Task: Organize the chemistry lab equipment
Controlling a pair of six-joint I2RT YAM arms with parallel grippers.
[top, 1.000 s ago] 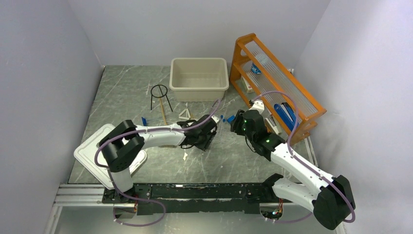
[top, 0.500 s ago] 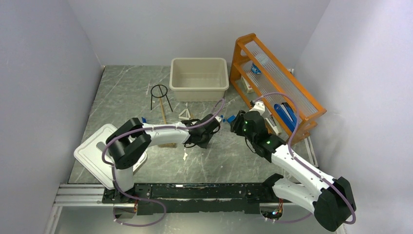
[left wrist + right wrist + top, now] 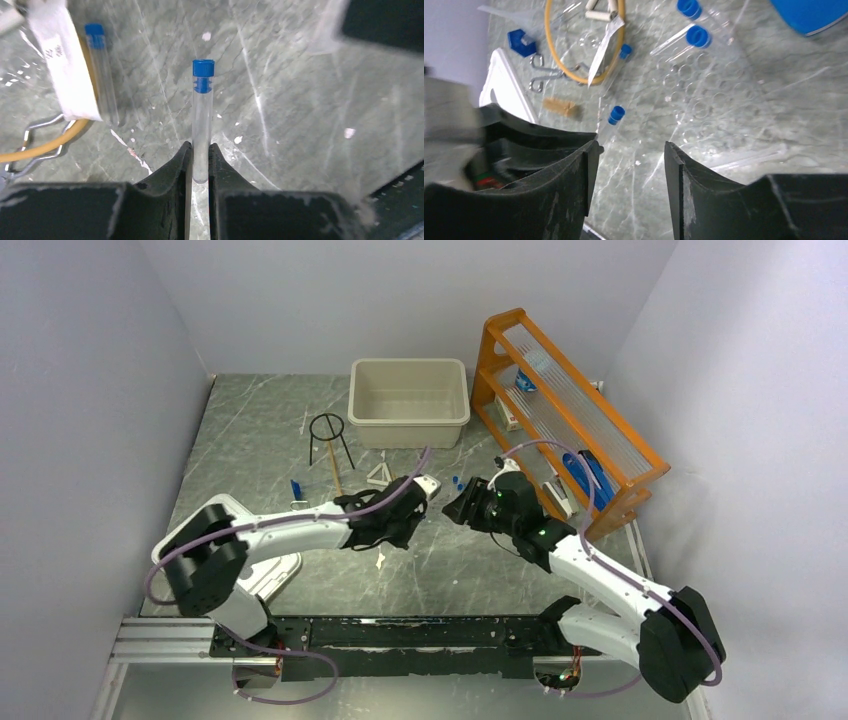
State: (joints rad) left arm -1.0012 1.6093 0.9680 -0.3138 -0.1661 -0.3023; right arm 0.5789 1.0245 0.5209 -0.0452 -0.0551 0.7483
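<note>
- While L gripper (image 3: 200, 157) is shut to a narrow slit, its fingers pinch the clear end of a blue-cap tube (image 3: 202, 115); cap points to 12 o'clock in L wrist view. Can't tell if it's off the table (image 3: 250, 440).
- R gripper (image 3: 630, 162): wide open, nothing held, facing L gripper near table centre. The held tube's cap shows at 11 o'clock of its gap.
- Spare tube (image 3: 102, 70) lies at 10 o'clock of the held one, touching the packet (image 3: 65, 65) edge.
- Rubber tube (image 3: 55, 141) forms a loop w/ the packet lying across it; tongs (image 3: 540, 75) cross its 8 o'clock side.
- Brush (image 3: 560, 106) is near the tongs, just beside the lid (image 3: 504, 85).
- 2 more tubes (image 3: 696, 35) stand upright in a clear rack at 1 o'clock in R wrist view.
- Top view: tripod ring (image 3: 328, 435) stands upright at 11 o'clock of L gripper, triangle (image 3: 378, 476) at 12. Tub (image 3: 408, 433) is at the table's 12 o'clock and rack (image 3: 487, 355) at 2.
</note>
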